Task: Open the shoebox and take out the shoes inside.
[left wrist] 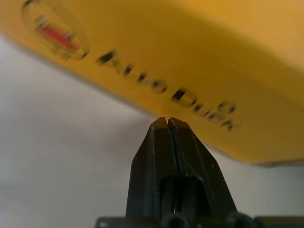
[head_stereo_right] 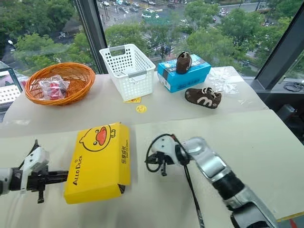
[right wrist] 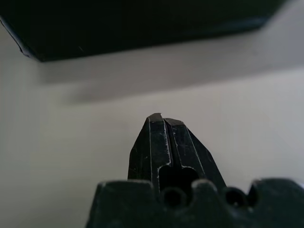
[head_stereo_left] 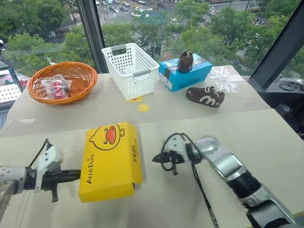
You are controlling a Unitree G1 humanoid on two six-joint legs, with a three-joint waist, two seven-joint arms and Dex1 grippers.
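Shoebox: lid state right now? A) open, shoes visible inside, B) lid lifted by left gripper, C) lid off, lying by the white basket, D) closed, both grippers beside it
D: the yellow duck lid sits flat on the shoebox, with the left gripper shut at its left side and the right gripper shut off its right side, neither holding it.

We cannot see inside the shoebox (head_stereo_left: 110,161), lying closed between the left end effector (head_stereo_left: 76,175) and the right end effector (head_stereo_left: 156,158). From the left one's wrist its lettering blurs; from the right, its dark side runs off frame.
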